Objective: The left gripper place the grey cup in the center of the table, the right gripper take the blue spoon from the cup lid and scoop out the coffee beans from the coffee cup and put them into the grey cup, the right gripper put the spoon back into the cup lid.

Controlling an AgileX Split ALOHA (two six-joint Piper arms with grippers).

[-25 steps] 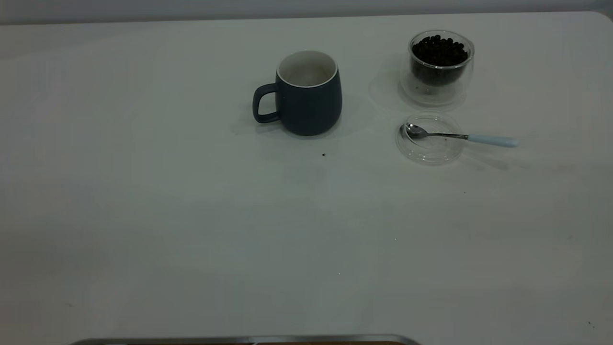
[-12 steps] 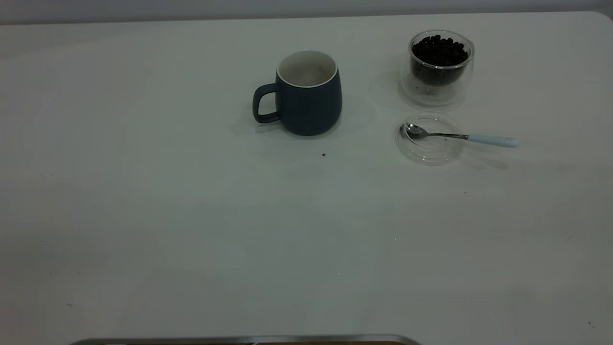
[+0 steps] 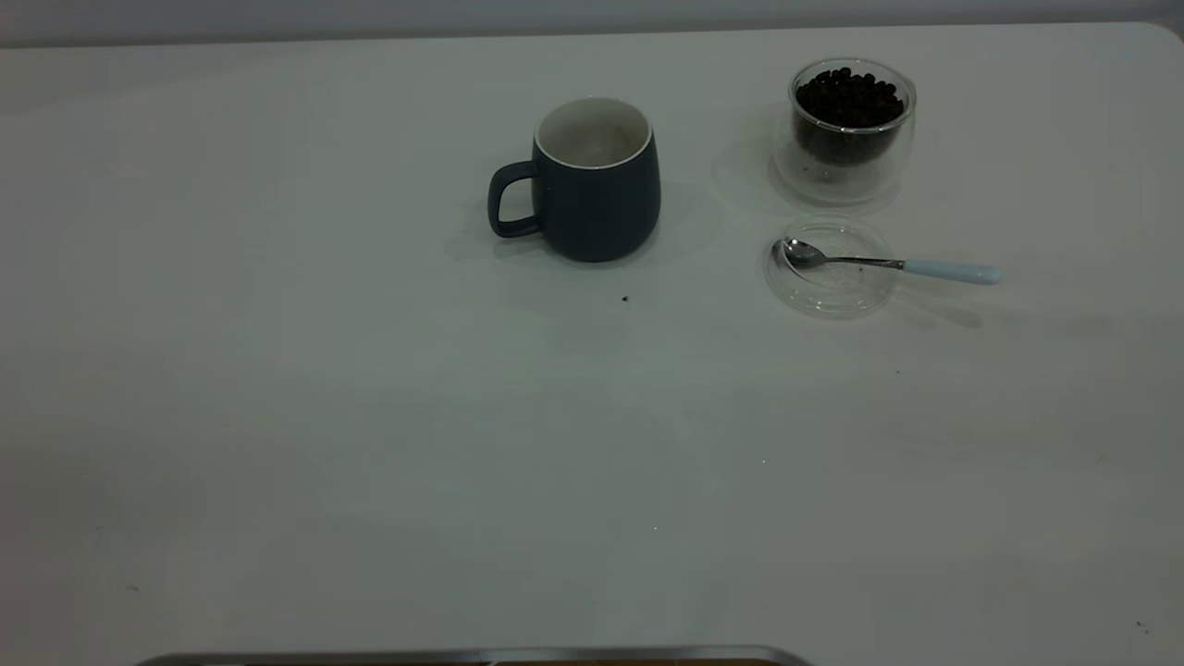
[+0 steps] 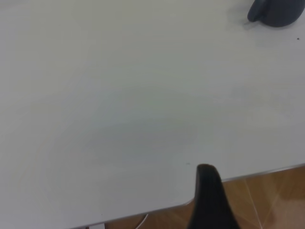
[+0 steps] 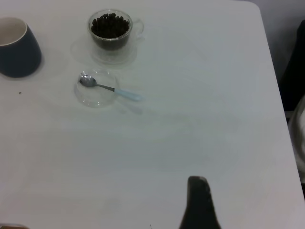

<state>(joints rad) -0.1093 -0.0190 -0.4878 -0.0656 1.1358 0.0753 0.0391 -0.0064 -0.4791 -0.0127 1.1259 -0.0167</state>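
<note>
Jaws of both grippers could not be judged, each showing one dark finger. Likely heavy and smooth, the grey cup (image 3: pixel 592 185) seemed best gripped by its left-facing handle (image 3: pixel 509 199).

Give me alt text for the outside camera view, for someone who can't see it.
On a white table stand a grey cup, handle to the view's left, and to its right a coffee cup full of coffee beans. In front of that cup a blue spoon rests its bowl in a clear cup lid, handle pointing right. No arm appears.
</note>
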